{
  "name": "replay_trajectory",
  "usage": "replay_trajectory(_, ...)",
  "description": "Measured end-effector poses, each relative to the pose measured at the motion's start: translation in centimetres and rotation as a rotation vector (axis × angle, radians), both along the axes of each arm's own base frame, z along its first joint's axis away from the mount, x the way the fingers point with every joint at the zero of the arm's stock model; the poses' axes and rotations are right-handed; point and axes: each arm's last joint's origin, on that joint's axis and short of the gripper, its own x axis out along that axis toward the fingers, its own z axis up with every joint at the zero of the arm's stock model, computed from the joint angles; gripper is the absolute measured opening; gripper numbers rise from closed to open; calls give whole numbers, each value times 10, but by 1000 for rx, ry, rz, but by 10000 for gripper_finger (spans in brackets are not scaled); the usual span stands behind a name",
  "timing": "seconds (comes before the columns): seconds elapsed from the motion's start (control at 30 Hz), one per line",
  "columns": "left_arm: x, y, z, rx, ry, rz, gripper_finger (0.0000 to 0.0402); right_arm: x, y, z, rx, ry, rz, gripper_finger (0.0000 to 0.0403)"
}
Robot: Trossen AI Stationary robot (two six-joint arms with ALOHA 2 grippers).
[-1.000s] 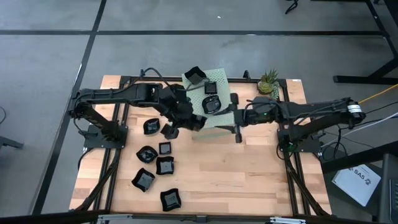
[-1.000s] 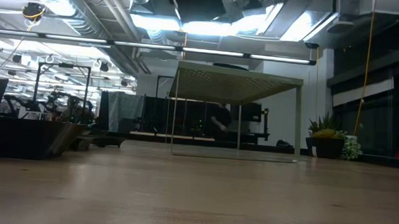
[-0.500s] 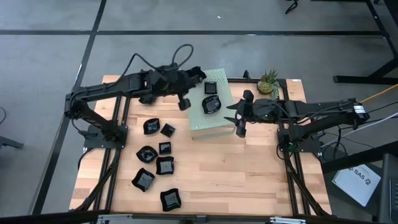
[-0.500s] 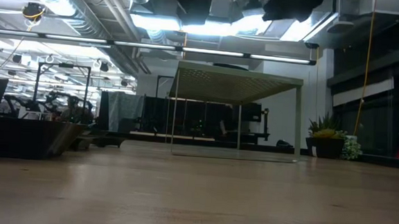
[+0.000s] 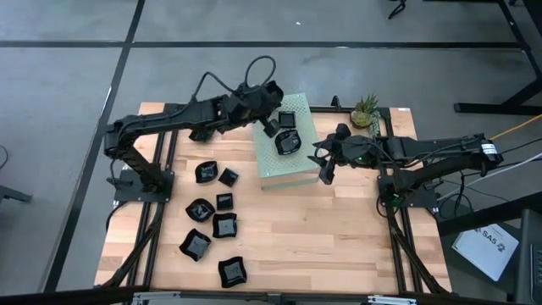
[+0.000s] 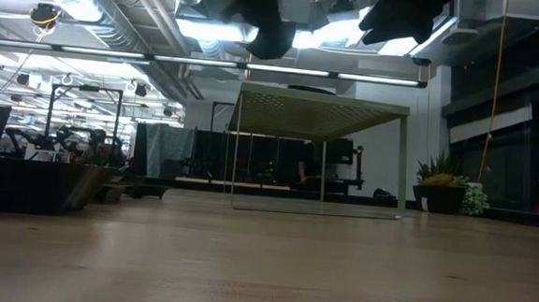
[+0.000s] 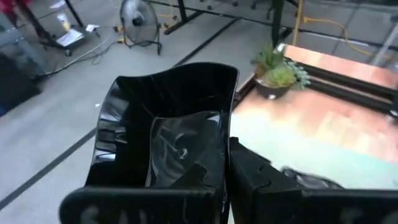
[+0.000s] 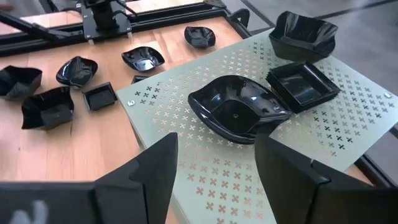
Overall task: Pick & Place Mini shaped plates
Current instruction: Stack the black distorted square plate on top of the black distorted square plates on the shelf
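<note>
Your left gripper (image 5: 269, 108) is clamped on a plate (image 7: 168, 140) above the box's (image 5: 269, 166) far corner, though from overhead the arm hides most of it. Your right gripper (image 5: 324, 163) hangs spread beside the box, empty. Eight plates (image 5: 210, 206) sit on the table, three (image 8: 239, 109) on the box.

Left tool (image 5: 269, 100) holds plate (image 5: 273, 93) above green box (image 5: 292, 165).
</note>
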Motion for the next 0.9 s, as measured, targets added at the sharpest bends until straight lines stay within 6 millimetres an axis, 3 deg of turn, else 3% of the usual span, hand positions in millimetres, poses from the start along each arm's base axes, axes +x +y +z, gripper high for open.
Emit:
replay_trajectory(0.13, 7, 17, -14, -29, 32, 47, 3, 0, 0, 0, 7, 1, -6, 212)
replay_trajectory(0.4, 26, 50, -20, -141, 127, 76, 3, 0, -1, 0, -2, -5, -29, 212)
replay_trajectory(0.9, 31, 56, -22, -191, 215, 118, 3, -2, -1, -4, 37, 19, -55, 212)
